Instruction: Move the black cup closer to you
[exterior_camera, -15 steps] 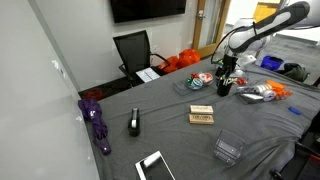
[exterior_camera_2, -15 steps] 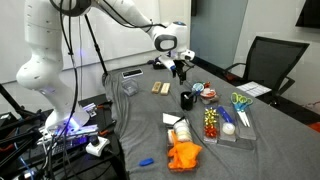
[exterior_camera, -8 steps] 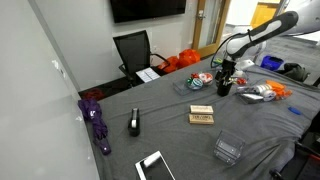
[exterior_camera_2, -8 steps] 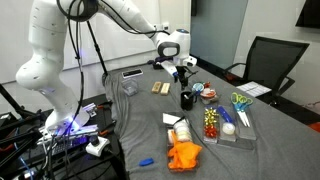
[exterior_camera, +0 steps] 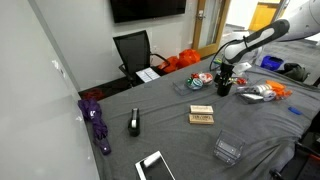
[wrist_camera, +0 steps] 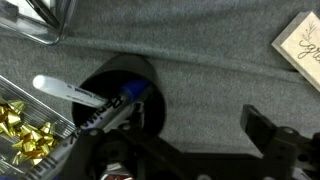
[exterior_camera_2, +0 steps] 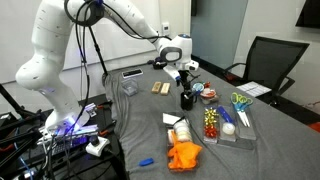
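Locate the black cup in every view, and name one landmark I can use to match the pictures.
In an exterior view: the black cup stands right of centre, in the upper half.
In an exterior view: the black cup stands just right of centre.
Wrist view: the black cup is seen from above, left of centre.
Shared landmark: the wooden box, lying near the cup in all three.

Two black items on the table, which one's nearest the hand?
The black cup, the short cylinder just below the hand; the oblong black device lies far off.
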